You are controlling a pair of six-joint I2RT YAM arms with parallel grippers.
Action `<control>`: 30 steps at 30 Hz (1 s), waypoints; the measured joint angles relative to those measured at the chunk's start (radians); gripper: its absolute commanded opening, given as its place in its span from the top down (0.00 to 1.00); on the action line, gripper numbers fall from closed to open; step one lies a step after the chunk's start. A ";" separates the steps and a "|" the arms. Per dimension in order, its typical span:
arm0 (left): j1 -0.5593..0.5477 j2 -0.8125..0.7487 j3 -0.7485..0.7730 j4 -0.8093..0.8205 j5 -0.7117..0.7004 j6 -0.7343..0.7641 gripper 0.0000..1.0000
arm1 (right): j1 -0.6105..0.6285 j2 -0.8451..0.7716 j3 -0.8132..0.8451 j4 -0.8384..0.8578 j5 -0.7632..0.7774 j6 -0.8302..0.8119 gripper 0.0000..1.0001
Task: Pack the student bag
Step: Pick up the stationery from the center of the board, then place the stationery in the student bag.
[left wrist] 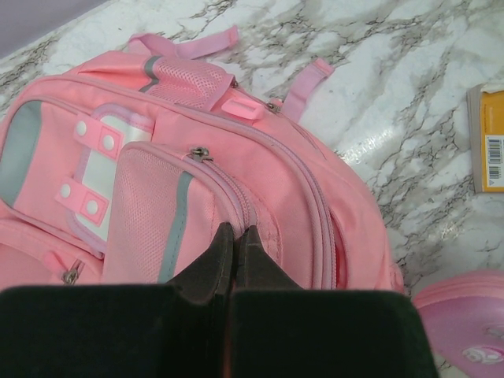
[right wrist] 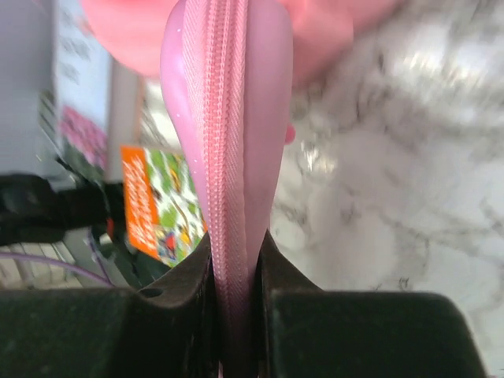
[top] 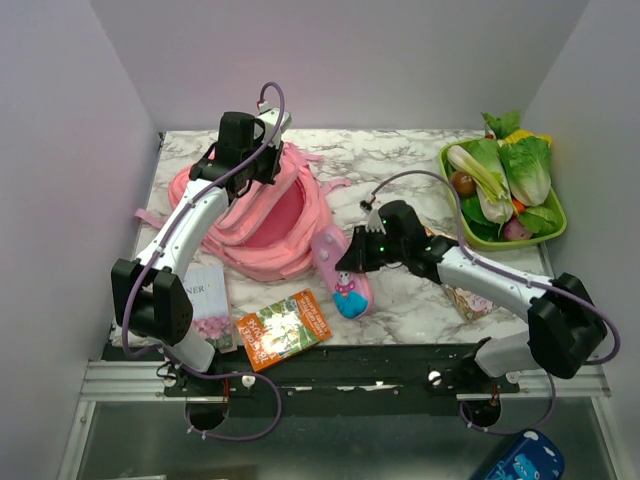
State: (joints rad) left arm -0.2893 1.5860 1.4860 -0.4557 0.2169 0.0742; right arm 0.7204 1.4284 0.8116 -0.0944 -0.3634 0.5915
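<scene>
The student bag (top: 262,210), a large pink backpack with grey-green panels, lies at the back left with its main compartment gaping. My left gripper (top: 262,168) is at its far upper edge. In the left wrist view the gripper (left wrist: 238,230) is shut, pinching the bag's fabric (left wrist: 260,157) beside a zip. My right gripper (top: 350,258) is shut on a small pink pencil case (top: 341,272) with a cartoon print, just right of the bag. In the right wrist view the gripper (right wrist: 235,244) clamps the case (right wrist: 228,94) along its zip.
An orange book (top: 284,328) and a white book (top: 208,300) lie near the front edge. A green tray (top: 548,228) of toy vegetables stands at the back right. A patterned item (top: 468,302) lies under my right arm.
</scene>
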 measured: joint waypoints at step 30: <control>-0.066 -0.030 0.075 -0.093 0.145 -0.093 1.00 | -0.098 0.479 0.674 -0.001 -0.037 0.364 0.87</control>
State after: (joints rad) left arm -0.3557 1.5562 1.5608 -0.5488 0.3618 -0.0193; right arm 0.6228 1.9076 1.4857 -0.0952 -0.4004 0.9550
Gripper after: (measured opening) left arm 0.017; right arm 0.232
